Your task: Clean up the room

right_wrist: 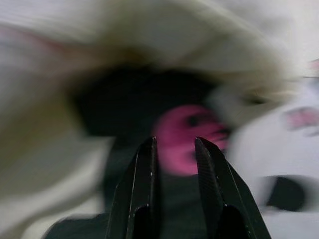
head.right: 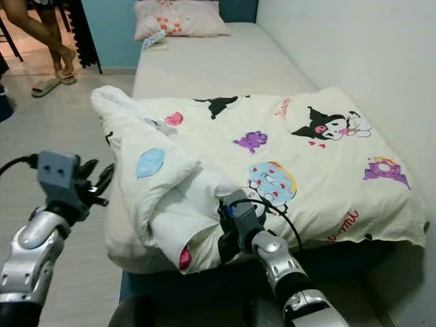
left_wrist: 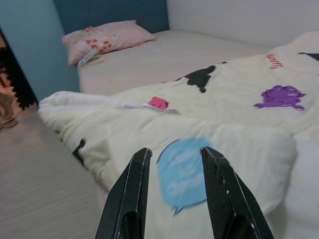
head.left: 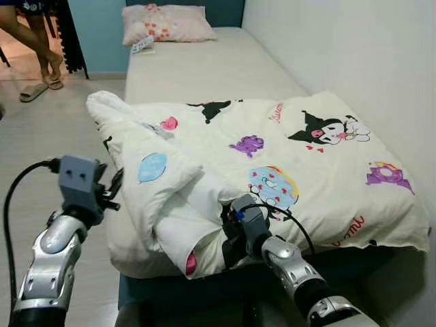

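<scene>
So we've got the cartoon-print comforter [head.left: 286, 163] bunched across the lower half of the bed [head.left: 204, 68], its folded corner hanging off the near edge at lower centre. Our right gripper [right_wrist: 173, 149] is pushed up against that fold; its wrist view, blurry, shows the fingers parted with nothing between them, near a pink patch. Our left gripper [left_wrist: 174, 159] hovers at lower left, fingers spread, empty. A pillow [head.left: 167, 24] sits top centre, a person's legs [head.left: 34, 41] top left.

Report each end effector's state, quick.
Left end effector: open, holding nothing, beside the quilt near the blue balloon print.
Right end effector: open, holding nothing, at the quilt's folded near edge.
</scene>
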### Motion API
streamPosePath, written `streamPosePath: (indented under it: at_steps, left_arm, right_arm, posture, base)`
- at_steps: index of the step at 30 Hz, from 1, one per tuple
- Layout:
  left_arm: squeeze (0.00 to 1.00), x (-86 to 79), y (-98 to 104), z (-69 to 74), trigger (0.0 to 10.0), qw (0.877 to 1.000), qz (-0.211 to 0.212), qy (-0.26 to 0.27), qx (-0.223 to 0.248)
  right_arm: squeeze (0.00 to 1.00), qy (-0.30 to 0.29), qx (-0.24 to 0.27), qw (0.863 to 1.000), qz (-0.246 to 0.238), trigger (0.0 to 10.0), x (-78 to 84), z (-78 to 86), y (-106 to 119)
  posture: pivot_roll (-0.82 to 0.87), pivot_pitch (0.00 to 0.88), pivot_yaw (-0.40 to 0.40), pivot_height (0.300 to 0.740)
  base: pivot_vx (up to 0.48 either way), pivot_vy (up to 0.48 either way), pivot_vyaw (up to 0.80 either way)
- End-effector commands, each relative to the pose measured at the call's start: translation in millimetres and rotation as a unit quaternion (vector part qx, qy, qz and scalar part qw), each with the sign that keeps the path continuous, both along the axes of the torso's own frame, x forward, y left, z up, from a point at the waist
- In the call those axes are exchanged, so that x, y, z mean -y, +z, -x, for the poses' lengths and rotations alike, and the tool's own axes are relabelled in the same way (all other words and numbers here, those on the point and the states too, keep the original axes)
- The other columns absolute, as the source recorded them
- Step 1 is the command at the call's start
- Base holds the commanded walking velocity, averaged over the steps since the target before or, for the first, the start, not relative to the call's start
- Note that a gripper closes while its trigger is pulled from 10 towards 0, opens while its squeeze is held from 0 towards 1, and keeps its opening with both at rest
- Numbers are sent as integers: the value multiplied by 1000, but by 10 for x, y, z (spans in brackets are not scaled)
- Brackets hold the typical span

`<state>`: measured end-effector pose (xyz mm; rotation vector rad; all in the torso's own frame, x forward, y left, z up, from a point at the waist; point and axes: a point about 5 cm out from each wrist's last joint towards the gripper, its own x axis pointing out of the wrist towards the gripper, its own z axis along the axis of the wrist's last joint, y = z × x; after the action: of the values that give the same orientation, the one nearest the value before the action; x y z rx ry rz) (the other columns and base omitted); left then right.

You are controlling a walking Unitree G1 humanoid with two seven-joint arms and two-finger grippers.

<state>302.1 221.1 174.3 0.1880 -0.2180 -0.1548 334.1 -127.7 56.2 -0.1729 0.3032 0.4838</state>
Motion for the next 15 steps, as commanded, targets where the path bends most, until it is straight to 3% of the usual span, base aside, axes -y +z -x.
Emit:
streamPosePath:
  at_steps: [1,4,8,10,11,12,13,14,15]
  left_arm:
    - [0,128,-55,-56,10000,1000,-4,-22,-7]
    - [0,158,-52,-73,10000,1000,-4,-26,-6]
    - [0,291,-40,-126,10000,999,-1,-48,-5]
    - [0,470,-34,-181,10000,996,6,-85,-4]
    - [0,470,-34,-181,10000,996,6,-85,-4]
    - [0,621,-53,-214,10000,992,14,-122,-12]
    - [322,743,-78,-240,10000,988,16,-150,-21]
    - [322,743,-78,-240,10000,988,16,-150,-21]
    - [1000,868,-124,-274,10000,984,16,-176,-34]
  right_arm:
    - [0,-13,42,998,-52,10000,76,-49,182]
    - [0,-9,54,997,-60,10000,83,-57,237]
    - [0,-18,99,989,-109,10000,98,-90,422]
    - [0,-36,153,973,-172,10000,121,-116,643]
    - [0,-36,153,973,-172,10000,121,-116,643]
    - [0,-61,184,963,-187,10000,168,-144,760]
    - [0,-84,207,956,-191,10000,218,-164,840]
    - [0,-84,207,956,-191,10000,218,-164,840]
    - [0,-112,221,950,-190,10000,286,-190,896]
  posture:
    - [81,91,-76,577]
    - [82,92,-77,577]
    - [85,96,-79,577]
    - [85,98,-79,577]
    - [85,98,-79,577]
    - [81,102,-74,577]
    - [80,102,-72,577]
    - [80,102,-72,577]
    - [75,106,-66,577]
  base:
    - [0,0,0]
    - [0,0,0]
    - [0,0,0]
    - [0,0,0]
    - [0,0,0]
    - [0,0,0]
    - [0,0,0]
    - [0,0,0]
    - [0,0,0]
